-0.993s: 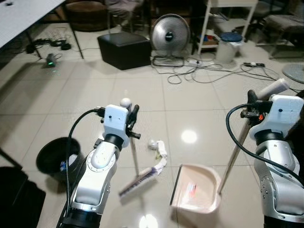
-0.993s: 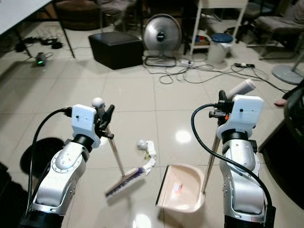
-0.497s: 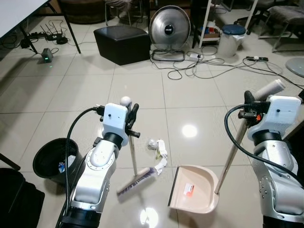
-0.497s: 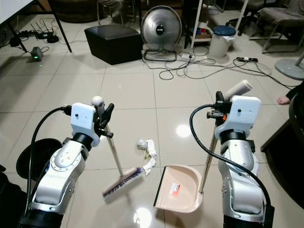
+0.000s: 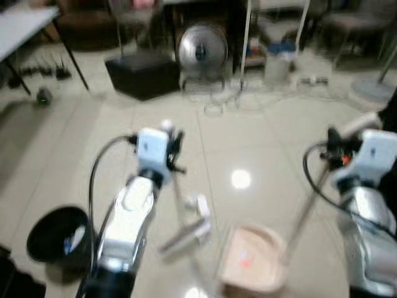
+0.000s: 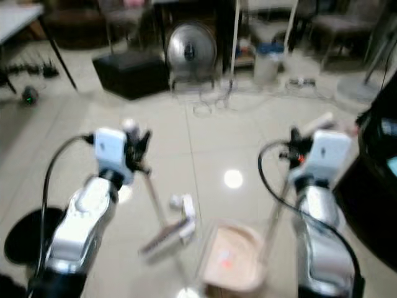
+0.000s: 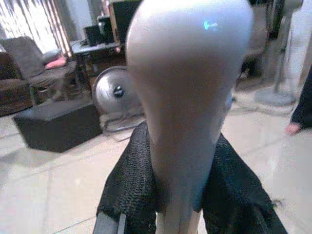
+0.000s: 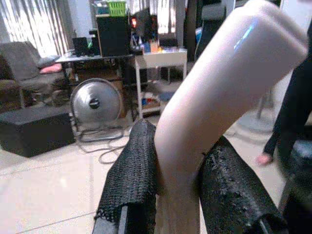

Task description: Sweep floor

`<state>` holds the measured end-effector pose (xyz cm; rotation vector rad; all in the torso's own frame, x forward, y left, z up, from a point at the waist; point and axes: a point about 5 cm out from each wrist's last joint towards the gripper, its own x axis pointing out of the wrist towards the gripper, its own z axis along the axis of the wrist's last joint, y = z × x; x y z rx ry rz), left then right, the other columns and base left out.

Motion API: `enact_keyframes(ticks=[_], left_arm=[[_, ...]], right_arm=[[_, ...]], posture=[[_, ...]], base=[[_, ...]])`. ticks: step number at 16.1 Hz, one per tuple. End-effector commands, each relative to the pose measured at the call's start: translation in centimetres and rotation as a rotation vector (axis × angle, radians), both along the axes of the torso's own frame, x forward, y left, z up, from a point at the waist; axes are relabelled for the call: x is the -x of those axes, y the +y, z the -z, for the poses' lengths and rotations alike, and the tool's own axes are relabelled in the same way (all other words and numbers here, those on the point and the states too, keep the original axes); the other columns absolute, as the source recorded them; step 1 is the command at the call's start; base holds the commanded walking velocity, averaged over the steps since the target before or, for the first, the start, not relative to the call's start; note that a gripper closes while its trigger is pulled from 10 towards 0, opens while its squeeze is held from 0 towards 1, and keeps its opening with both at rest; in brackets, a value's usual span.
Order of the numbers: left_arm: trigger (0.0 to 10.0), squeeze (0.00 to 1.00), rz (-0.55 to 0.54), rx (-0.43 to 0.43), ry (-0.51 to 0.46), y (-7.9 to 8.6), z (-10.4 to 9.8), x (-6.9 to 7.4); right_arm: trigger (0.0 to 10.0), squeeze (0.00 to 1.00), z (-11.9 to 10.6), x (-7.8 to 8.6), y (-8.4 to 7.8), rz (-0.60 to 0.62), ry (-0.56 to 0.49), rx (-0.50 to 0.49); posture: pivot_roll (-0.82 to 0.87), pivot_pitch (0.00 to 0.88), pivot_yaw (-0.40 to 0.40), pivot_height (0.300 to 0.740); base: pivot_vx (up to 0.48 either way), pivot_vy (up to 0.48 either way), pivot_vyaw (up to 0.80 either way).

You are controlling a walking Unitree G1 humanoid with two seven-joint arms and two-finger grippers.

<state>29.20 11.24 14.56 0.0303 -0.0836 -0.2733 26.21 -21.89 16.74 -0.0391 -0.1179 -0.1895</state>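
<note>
**Broom and dustpan gripped over litter**

While the head views blur, the left gripper (image 7: 178, 195) jaws clench the broom (image 6: 162, 233) handle, the right gripper (image 8: 178, 195) jaws clench the dustpan (image 6: 228, 259) handle; crumpled paper (image 6: 182, 202) lies on the tiled floor (image 6: 205, 143) beside the bristles.

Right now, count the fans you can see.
2. A round silver floor fan stands on the tiles beside the black ottoman. A pedestal fan's base stands farther off, near a person's foot. Others may be hidden by blur.
</note>
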Motion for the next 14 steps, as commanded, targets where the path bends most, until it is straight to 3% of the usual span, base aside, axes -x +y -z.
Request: enact_keyframes(ticks=[1, 6, 8, 10, 14], left_arm=[[10.0, 0.0, -0.026, -0.016, -0.039, 0.94, -0.93, -0.17], [10.0, 0.0, -0.034, -0.017, -0.029, 1.19, -0.64, 0.18], [10.0, 0.0, -0.036, -0.019, -0.03, 1.28, -0.66, 0.12], [10.0, 0.0, -0.037, -0.022, -0.032, 1.37, -0.69, 0.0], [10.0, 0.0, -0.026, -0.035, -0.039, 1.33, -0.82, -0.03]], right_arm=[[10.0, 0.0, -1.07, -0.48, 1.04, -0.044, -0.049, -0.006], [10.0, 0.0, -0.94, -0.53, 1.47, -0.074, -0.043, 0.004], [10.0, 0.0, -0.89, -0.67, 1.52, -0.067, -0.025, 0.075], [10.0, 0.0, -0.94, -0.77, 1.28, -0.046, -0.027, 0.074], [10.0, 0.0, -0.78, -0.74, 0.91, -0.04, -0.034, 0.053]], posture=[[-0.08, 0.0, 0.027, 0.74], [-0.08, 0.0, 0.027, 0.74], [-0.07, 0.0, 0.025, 0.74], [-0.08, 0.0, 0.024, 0.74], [-0.07, 0.001, 0.022, 0.74]], base=[[0.375, 0.0, 0.0], [0.376, 0.0, 0.0], [0.375, 0.0, 0.0], [0.373, 0.0, 0.8], [0.378, 0.0, 0.0]])
